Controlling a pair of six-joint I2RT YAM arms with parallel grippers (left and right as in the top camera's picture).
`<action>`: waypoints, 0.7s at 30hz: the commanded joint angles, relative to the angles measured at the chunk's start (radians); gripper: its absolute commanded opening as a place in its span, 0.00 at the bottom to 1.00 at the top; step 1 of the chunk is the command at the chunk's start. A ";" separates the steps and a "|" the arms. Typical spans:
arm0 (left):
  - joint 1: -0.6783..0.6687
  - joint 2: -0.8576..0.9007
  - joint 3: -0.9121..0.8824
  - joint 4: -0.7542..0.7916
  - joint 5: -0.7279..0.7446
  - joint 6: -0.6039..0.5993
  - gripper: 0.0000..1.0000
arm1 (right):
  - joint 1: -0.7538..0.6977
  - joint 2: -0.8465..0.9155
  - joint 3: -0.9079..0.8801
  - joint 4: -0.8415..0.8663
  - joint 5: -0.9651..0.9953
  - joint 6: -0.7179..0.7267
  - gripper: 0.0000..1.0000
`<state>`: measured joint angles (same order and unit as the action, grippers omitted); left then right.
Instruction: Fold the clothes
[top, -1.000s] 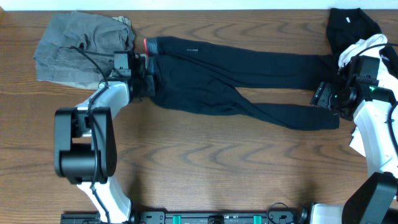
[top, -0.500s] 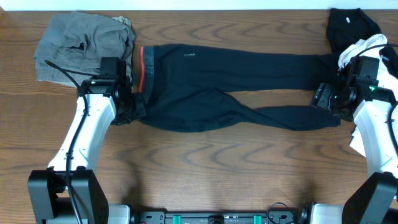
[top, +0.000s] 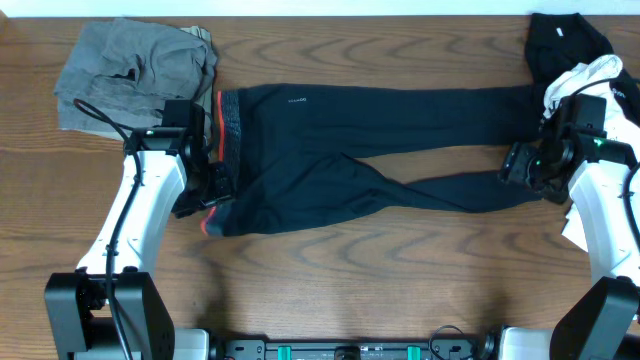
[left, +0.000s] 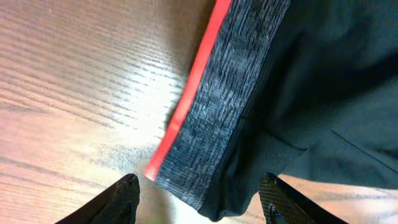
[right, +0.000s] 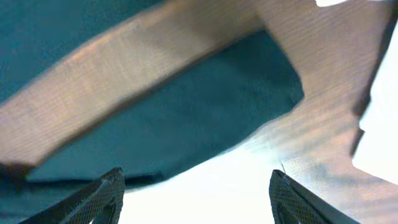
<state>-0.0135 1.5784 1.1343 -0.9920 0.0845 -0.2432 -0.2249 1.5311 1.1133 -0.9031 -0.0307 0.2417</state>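
Observation:
The clothes are long black trousers (top: 370, 140) lying flat across the table, waist to the left, both legs running right. The grey waistband (top: 228, 118) with its red-orange lining (left: 198, 81) runs front to back. My left gripper (top: 208, 200) is at the waistband's near corner. In the left wrist view that gripper (left: 199, 190) is open, the corner lying loose between the fingers (left: 124, 200). My right gripper (top: 516, 166) hovers by the near leg's cuff (right: 186, 118). Seen from its wrist, the right gripper (right: 196, 190) is open and holds nothing.
A crumpled grey garment (top: 135, 72) lies at the back left, just behind the left arm. A black garment (top: 562, 40) and a white cloth (top: 585, 75) sit at the back right beside the right arm. Bare wood (top: 380, 270) stretches in front of the trousers.
The left gripper pulled the waistband's corner toward the table's front, spreading the waist, then opened and let it go. The near leg shifted with it. The right gripper barely moved.

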 joint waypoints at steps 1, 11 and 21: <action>0.000 0.004 -0.006 0.002 -0.023 -0.006 0.64 | 0.008 0.000 0.018 -0.044 -0.004 0.023 0.72; 0.000 0.004 -0.018 -0.016 -0.022 -0.006 0.64 | -0.064 0.000 0.005 -0.177 0.002 0.106 0.91; 0.000 0.004 -0.070 0.021 -0.022 -0.007 0.63 | -0.176 0.000 -0.122 0.074 0.001 0.106 0.69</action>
<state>-0.0135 1.5784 1.0744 -0.9756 0.0742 -0.2432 -0.3897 1.5311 1.0206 -0.8608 -0.0277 0.3374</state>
